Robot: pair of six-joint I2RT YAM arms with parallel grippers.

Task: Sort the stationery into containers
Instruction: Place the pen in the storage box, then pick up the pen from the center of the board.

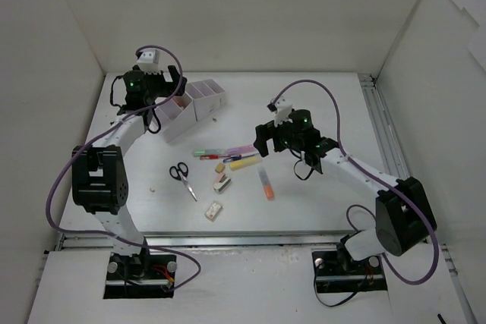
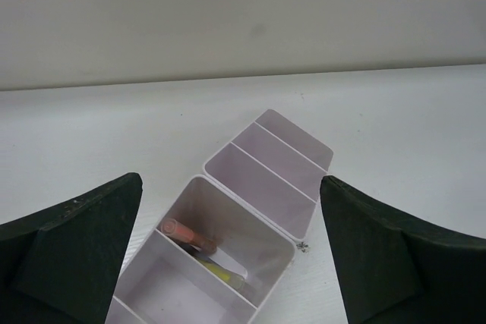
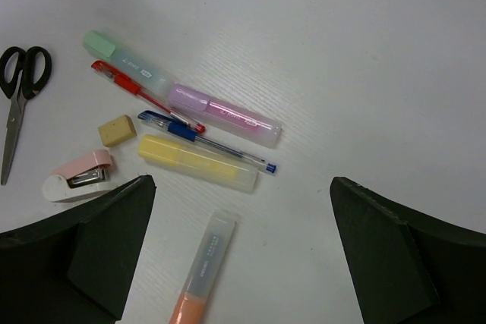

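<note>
The pale lilac organizer stands at the back left. My left gripper hangs open and empty above it; in the left wrist view the gripper frames the compartments. One compartment holds an orange pen and a yellow one. My right gripper is open and empty above the loose stationery. In the right wrist view, the gripper is over the yellow highlighter, orange highlighter, pink highlighter, green highlighter, red pen, blue pen, beige eraser and scissors.
A pink and white stapler lies by the eraser. A small beige block lies nearer the front, and a tiny white bit lies left of the scissors. White walls enclose the table on three sides.
</note>
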